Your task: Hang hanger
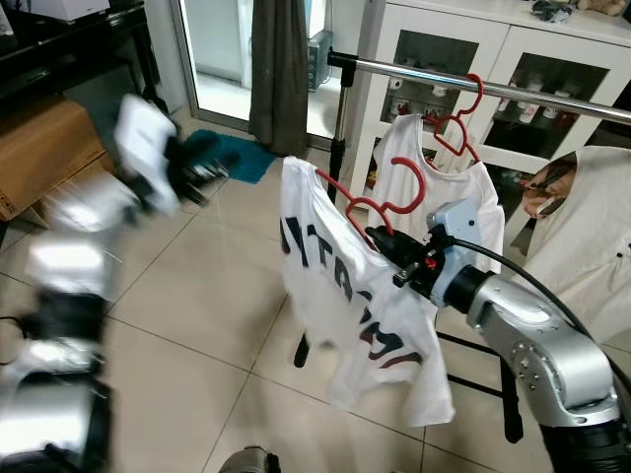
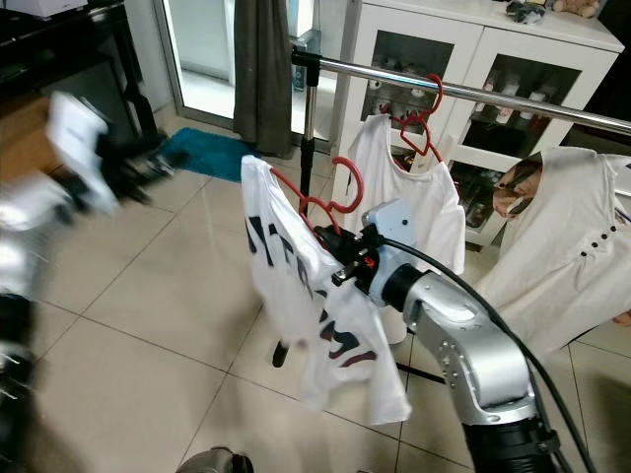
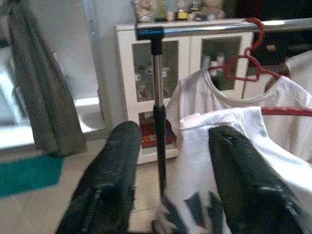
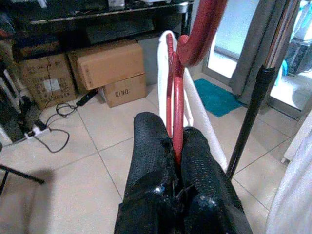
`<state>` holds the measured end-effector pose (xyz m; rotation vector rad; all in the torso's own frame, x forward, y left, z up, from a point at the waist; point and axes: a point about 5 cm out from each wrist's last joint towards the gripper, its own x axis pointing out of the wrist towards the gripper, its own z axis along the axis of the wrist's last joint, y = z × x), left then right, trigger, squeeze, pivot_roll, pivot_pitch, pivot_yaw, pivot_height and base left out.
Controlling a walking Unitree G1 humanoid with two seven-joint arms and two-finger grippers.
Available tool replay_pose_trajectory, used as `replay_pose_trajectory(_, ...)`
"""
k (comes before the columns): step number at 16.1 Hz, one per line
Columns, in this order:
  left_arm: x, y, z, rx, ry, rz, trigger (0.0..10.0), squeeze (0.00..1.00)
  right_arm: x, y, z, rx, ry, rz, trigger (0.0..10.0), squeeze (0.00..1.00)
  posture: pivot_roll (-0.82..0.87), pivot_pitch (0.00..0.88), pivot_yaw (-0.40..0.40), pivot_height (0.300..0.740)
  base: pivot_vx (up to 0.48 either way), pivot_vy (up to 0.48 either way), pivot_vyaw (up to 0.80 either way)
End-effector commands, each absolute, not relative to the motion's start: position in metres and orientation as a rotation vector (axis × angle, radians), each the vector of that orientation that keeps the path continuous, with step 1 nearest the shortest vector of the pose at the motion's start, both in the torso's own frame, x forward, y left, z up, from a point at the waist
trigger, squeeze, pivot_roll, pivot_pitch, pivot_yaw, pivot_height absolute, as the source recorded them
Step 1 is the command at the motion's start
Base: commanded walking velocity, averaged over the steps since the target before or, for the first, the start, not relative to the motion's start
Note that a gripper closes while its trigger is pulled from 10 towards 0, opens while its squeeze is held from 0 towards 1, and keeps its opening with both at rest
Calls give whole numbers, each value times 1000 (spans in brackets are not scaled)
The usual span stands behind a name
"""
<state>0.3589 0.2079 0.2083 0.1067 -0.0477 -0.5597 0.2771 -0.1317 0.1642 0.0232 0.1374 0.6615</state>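
Observation:
My right gripper (image 1: 389, 241) is shut on the wire neck of a red hanger (image 1: 380, 202), just below its hook. In the right wrist view the hanger (image 4: 176, 87) sits pinched between the two fingers. A white T-shirt (image 1: 335, 296) with dark lettering hangs from it. The hook is below and in front of the silver rail (image 1: 493, 84), apart from it. A second red hanger (image 1: 458, 123) with a white shirt hangs on the rail. My left gripper (image 1: 197, 163) is raised at the left, blurred. In the left wrist view it (image 3: 173, 131) is open, with nothing between the fingers.
A beige garment (image 1: 592, 236) hangs on the rail at the right. Behind the rack stands a white glass-door cabinet (image 1: 513, 59). The rack's post (image 1: 340, 128) and base (image 1: 508, 394) stand on the tiled floor. A cardboard box (image 1: 39, 148), a teal mat (image 1: 242, 156) and a grey curtain (image 1: 278, 69) lie to the left.

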Motion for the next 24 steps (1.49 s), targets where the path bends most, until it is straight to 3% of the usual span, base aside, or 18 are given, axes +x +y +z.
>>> replay_pose_trajectory(1, 359, 201, 219, 78, -108, -529, 10000, 1000, 278, -133, 175, 22, 79, 633, 10000, 0, -45, 0, -14, 710, 0, 0, 0)
replay_pose_trajectory(2, 357, 184, 210, 24, -109, -553, 10000, 776, 278, -129, 177, 26, 68, 636, 10000, 0, -49, 0, -13, 710, 0, 0, 0)
replay_pose_trajectory(3, 353, 164, 200, -11, -99, -615, 10000, 0, 278, -124, 180, 28, 59, 652, 10000, 0, -49, 0, -13, 710, 0, 0, 0)
replay_pose_trajectory(6, 349, 138, 186, -88, -63, -661, 10000, 0, 273, -114, 186, 4, 42, 707, 10000, 0, -62, 0, -2, 710, 0, 0, 0)
replay_pose_trajectory(11, 351, 130, 174, -11, -25, -583, 10000, 0, 266, -105, 195, 11, 11, 751, 10000, 0, -78, 0, 14, 710, 0, 0, 0)
replay_pose_trajectory(12, 351, 127, 174, 4, -27, -576, 4627, 0, 265, -105, 196, 18, 7, 758, 10000, 0, -78, 0, 15, 710, 0, 0, 0)
replay_pose_trajectory(13, 351, 126, 175, 13, -30, -572, 4627, 0, 265, -105, 196, 19, 7, 759, 10000, 0, -78, 0, 15, 710, 0, 0, 0)
replay_pose_trajectory(14, 348, 122, 175, 44, -42, -554, 0, 0, 266, -106, 196, 27, 8, 751, 10000, 0, -78, 0, 15, 710, 0, 0, 0)
replay_pose_trajectory(24, 347, 126, 173, 103, -77, -425, 0, 0, 269, -107, 196, 53, 9, 738, 10000, 0, -56, 0, -4, 710, 0, 0, 0)
